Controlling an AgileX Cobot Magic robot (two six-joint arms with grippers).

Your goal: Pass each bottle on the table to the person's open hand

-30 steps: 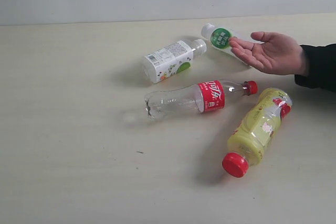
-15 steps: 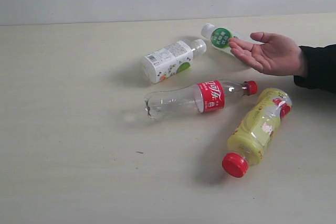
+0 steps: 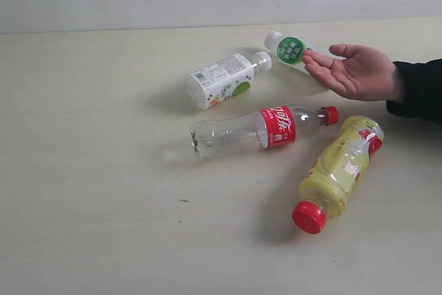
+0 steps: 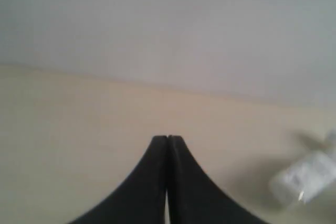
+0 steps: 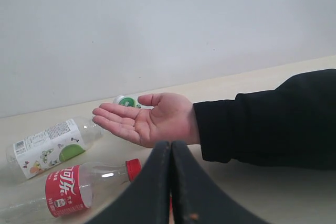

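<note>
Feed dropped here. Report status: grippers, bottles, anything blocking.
Left gripper shut, empty; right gripper same. On table, none delivered: red-label bottle, yellow bottle, white-label bottle, green-mark bottle. Open hand partly hides green-mark bottle.

On the cream table (image 3: pixel 90 191) lies the red-labelled bottle (image 3: pixel 276 127); the yellow bottle (image 3: pixel 338 170) lies just beside it, the white-labelled bottle (image 3: pixel 221 81) and green-marked bottle (image 3: pixel 290 50) beyond.
</note>
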